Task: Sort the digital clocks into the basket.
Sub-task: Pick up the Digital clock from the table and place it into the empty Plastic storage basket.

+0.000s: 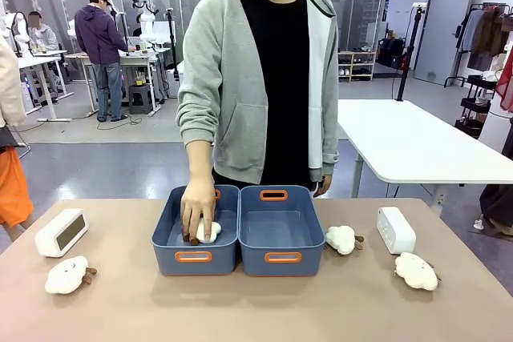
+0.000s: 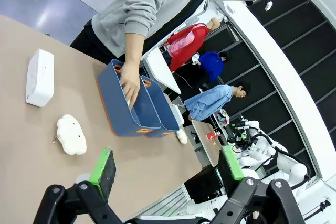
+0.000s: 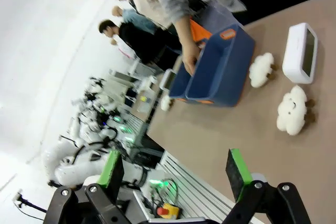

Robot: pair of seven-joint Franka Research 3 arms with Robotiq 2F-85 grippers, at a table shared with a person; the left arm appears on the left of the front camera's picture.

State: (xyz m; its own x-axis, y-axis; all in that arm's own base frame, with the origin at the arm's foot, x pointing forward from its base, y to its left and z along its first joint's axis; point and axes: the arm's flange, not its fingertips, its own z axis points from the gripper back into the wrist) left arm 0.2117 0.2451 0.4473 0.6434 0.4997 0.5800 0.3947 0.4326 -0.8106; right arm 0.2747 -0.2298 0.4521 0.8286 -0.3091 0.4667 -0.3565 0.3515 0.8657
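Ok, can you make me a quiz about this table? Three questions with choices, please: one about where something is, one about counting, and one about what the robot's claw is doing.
1. Where is the person's hand?
A) inside the basket on the robot's left
B) on top of a clock
C) flat on the bare tabletop

2. How many digital clocks lie on the table?
A) one
B) two
C) four

3. How is the left gripper?
A) shut on a clock
B) shut on a plush
C) open, holding nothing

Answers:
1 A: the hand reaches down into that basket, over a white cloud toy.
2 B: one clock lies near the table's left end and one near its right.
3 C: its green pads stand wide apart with nothing between them.
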